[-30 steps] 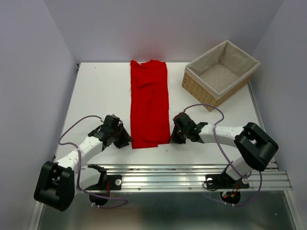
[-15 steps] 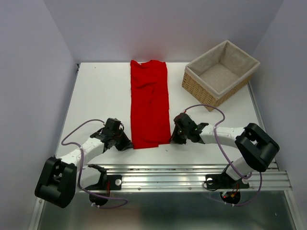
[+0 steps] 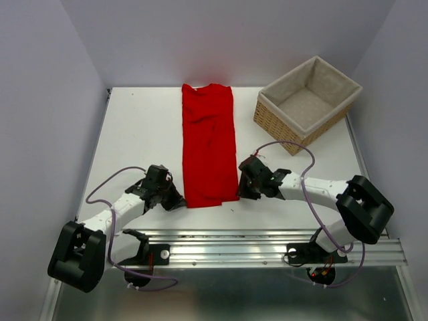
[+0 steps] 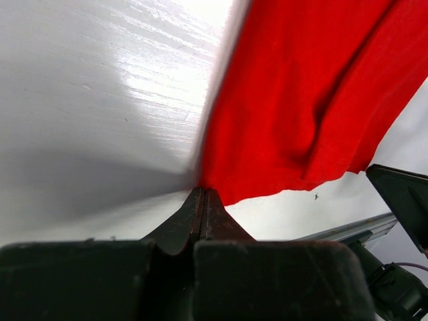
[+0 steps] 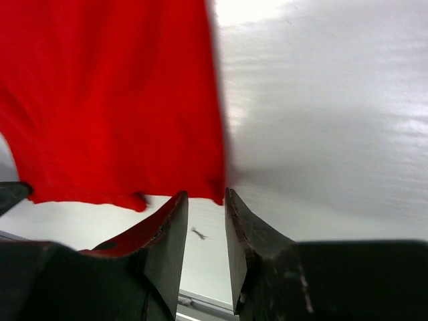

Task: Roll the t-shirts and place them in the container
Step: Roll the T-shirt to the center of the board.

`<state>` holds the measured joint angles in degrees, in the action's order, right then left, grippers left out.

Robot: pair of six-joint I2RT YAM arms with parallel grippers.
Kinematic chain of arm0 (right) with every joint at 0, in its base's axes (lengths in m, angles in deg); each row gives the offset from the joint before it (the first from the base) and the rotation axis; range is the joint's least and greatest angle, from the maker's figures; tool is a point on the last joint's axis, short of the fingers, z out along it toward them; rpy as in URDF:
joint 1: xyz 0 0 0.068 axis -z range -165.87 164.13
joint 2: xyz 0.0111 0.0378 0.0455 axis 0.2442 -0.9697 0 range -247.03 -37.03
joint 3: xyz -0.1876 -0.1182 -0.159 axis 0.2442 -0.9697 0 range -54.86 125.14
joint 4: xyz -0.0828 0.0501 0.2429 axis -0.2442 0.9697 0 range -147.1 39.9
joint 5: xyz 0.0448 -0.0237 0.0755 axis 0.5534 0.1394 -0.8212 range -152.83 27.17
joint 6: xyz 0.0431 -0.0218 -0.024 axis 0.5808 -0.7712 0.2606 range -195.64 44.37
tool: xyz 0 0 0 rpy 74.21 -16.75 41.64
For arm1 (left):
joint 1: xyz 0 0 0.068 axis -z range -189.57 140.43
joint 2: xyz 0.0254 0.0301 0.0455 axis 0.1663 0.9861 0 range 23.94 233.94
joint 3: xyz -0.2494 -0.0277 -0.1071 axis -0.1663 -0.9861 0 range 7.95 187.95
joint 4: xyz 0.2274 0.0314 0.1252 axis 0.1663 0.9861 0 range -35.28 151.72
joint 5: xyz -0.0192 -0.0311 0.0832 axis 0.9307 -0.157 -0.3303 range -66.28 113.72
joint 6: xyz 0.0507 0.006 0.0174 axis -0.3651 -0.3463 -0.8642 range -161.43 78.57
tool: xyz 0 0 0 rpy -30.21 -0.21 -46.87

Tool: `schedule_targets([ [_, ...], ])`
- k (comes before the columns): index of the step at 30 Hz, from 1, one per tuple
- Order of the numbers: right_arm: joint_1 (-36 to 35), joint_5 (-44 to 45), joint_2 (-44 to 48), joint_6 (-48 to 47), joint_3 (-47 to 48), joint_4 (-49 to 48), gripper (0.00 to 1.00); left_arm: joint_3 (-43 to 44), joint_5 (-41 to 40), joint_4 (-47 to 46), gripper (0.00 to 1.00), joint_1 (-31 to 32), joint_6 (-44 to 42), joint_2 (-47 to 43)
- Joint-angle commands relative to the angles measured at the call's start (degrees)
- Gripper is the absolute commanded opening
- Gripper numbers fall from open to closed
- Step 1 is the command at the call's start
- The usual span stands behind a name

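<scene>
The red t-shirt [image 3: 208, 144] lies folded into a long narrow strip down the middle of the white table [image 3: 140, 134], neck at the far end. My left gripper [image 3: 179, 200] is at its near left corner. In the left wrist view the jaws are pressed together [image 4: 202, 192] with their tips right at the corner of the t-shirt [image 4: 301, 100]. My right gripper [image 3: 242, 192] is at the near right corner. In the right wrist view it is narrowly open [image 5: 205, 195], with the corner of the t-shirt [image 5: 114, 100] just between the tips.
A wicker basket [image 3: 275, 119] with beige lining stands at the far right, empty. A metal rail [image 3: 267, 244] runs along the table's near edge, just on the near side of both grippers. Grey walls close in the left, right and far sides.
My left gripper has slid a little nearer and right, onto the shirt's near left corner. My right arm's elbow swung right while its gripper stayed at the near right corner.
</scene>
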<state>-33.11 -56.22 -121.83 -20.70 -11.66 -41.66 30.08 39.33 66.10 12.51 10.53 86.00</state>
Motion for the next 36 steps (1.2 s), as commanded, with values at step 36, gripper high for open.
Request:
schedule_targets([
  [36, -4.35, 10.62, -3.97, -4.13, 8.74, 7.41, 0.01, 1.25, -2.87, 3.04, 0.0, 0.33, -0.11, -3.62],
])
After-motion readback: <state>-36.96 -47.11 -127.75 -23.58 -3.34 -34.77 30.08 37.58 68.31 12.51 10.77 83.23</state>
